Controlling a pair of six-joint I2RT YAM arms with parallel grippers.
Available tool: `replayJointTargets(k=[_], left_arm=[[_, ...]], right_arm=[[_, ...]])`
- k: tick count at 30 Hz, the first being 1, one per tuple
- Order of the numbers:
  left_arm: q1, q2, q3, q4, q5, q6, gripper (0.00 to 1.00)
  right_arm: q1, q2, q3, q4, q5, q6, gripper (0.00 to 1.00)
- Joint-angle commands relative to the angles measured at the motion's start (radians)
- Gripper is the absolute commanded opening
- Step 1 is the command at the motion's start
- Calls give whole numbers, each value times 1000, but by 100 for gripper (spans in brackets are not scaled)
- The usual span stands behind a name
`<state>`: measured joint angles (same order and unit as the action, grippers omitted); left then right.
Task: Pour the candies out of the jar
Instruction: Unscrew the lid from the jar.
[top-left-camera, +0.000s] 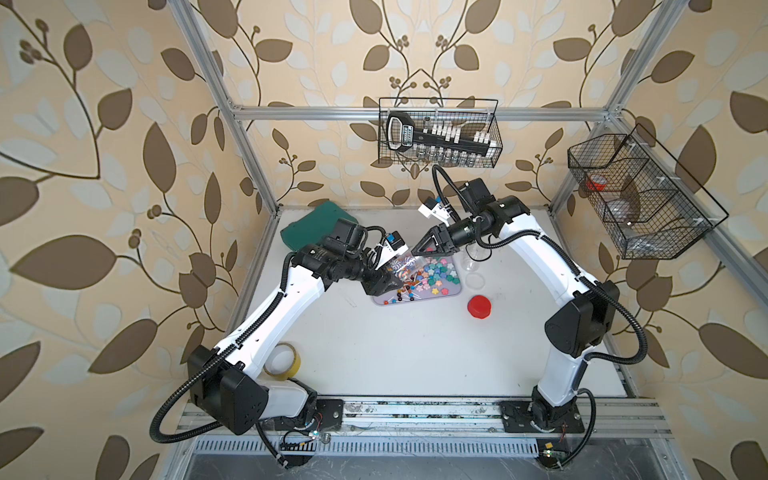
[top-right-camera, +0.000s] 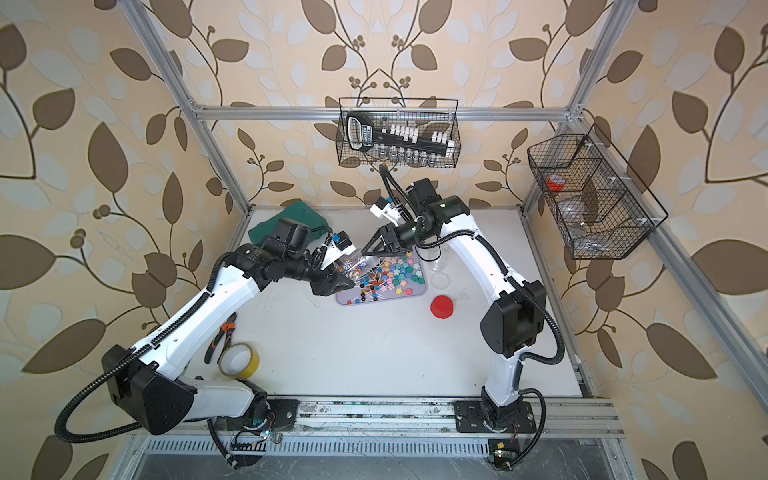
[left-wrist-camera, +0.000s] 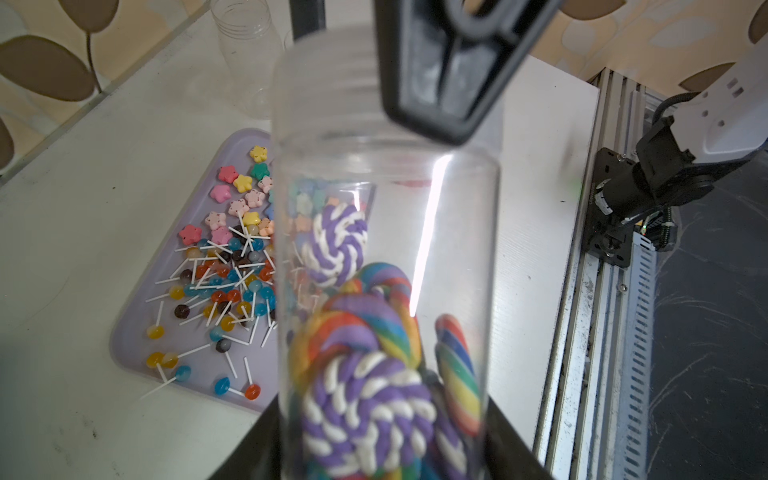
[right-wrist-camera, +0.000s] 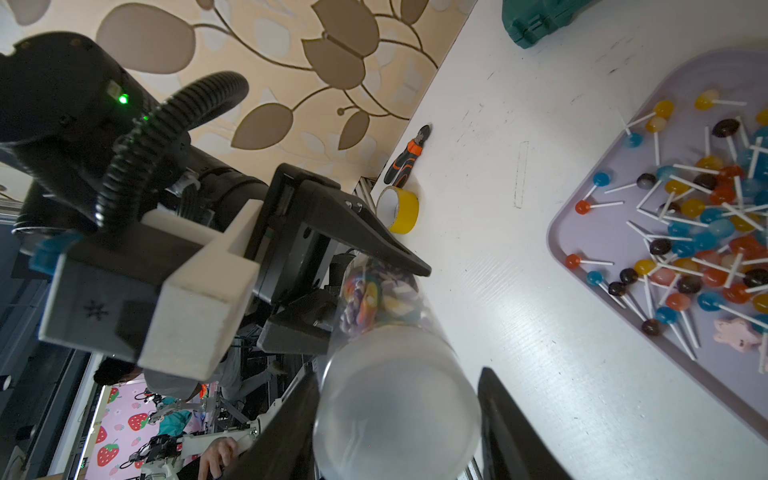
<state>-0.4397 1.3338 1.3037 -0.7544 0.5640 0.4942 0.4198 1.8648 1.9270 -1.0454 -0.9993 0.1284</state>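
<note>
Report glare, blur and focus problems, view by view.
Left wrist: a bright glare streak runs down the jar, whose near swirl lollipops are soft; right wrist: the jar's capped end is out of focus, the tray sharp; both top views: evenly lit table, no glare.

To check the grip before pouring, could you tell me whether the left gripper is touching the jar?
Touching. The right wrist view shows the left gripper pressed against both sides of the jar.

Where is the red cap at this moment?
In both top views the red cap lies on the white table, to the right of the lilac tray and apart from it, towards the right arm.
</note>
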Motion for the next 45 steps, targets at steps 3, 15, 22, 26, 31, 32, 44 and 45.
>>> replayJointTargets(k=[3,15,22,26,31,32,44,45], left_arm=[[-7,-30,4,79,54,-6,20],[4,-13,17,135,177,-74,19],[13,3,37,153,266,-108,19],[18,13,44,142,285,-107,19],[24,24,48,132,323,-108,20],[26,27,51,129,332,-108,20],[36,33,67,87,389,-91,22],[36,34,65,84,390,-88,22]], right_arm=[[-2,-44,-56,46,-42,-60,48],[-43,-133,-222,242,-235,-168,41],[-45,-152,-296,310,-282,-203,41],[-44,-163,-303,315,-313,-241,42],[-46,-204,-313,317,-333,-319,44],[-44,-213,-317,317,-333,-335,45],[-99,-242,-336,340,-357,-361,45],[-103,-245,-338,344,-358,-359,46]])
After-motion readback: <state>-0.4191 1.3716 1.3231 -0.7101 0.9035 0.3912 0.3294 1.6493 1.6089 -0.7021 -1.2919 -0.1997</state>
